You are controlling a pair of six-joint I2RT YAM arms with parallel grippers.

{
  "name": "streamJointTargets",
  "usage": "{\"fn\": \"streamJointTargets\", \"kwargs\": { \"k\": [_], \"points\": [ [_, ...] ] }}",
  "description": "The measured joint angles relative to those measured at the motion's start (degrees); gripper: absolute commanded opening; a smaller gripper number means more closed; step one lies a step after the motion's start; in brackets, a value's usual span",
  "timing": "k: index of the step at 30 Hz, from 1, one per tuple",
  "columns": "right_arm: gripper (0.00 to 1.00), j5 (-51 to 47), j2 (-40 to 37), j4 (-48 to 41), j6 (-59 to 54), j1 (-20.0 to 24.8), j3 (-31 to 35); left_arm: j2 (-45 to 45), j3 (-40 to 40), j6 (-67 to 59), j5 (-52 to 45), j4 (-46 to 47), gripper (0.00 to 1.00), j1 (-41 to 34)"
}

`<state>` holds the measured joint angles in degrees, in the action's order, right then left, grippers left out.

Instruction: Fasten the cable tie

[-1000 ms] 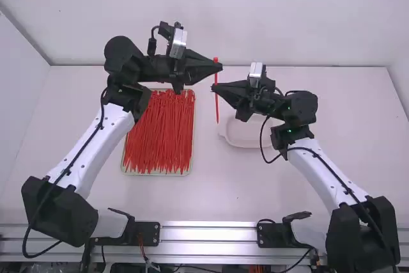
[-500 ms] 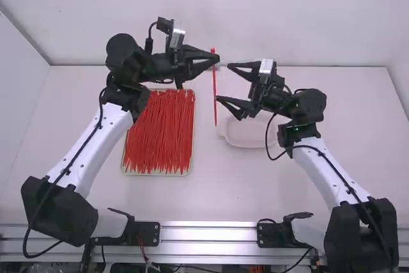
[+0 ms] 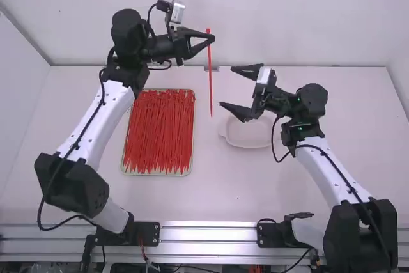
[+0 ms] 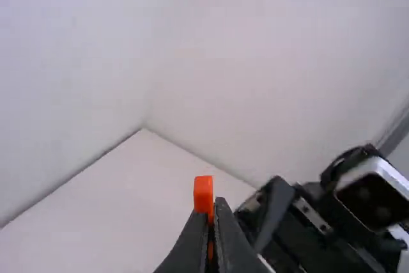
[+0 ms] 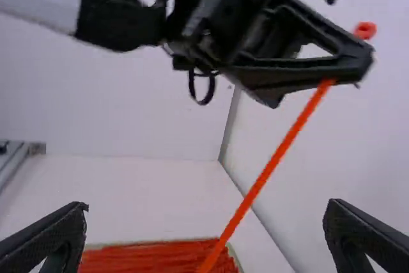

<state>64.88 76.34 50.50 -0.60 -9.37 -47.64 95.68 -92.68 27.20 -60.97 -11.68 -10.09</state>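
Gripping 1 cable tie (image 3: 210,75), L pincer (image 3: 209,38); R pincer (image 3: 227,86) spread; 1 tray (image 3: 156,174).

One red cable tie (image 3: 210,75) hangs straight and upright in the air, square head on top. It's pinched just below that head by the left gripper (image 3: 206,39). The strap is unlooped, its tail free and pointing down, near the far right corner of the tray (image 3: 156,174) of loose red ties (image 3: 160,129).

White table (image 3: 358,107), tray (image 3: 156,173) of red cable ties (image 3: 160,131), pale container (image 3: 248,137)
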Motion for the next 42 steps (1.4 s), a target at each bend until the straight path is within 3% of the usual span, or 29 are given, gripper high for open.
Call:
{"fn": "streamJointTargets", "kwargs": {
  "k": [8,19,30,42],
  "points": [
    [0.98,0.6,0.0,-8.1,-18.1,0.6,0.0,8.1,-7.0,8.5,-4.0,0.5,0.02,2.3],
    [0.98,0.8,0.0,-16.7,-44.4,0.6,0.0,10.5,-7.2,20.0,-11.1,2.9,0.02,2.6],
    [0.98,3.1,0.0,-16.4,-65.8,0.6,0.0,10.5,-7.2,29.3,-14.5,7.3,0.02,2.3],
    [0.99,15.7,0.0,-16.0,-83.2,0.6,0.0,10.5,-7.2,33.3,-13.2,11.6,0.02,1.8]
  ]
}}
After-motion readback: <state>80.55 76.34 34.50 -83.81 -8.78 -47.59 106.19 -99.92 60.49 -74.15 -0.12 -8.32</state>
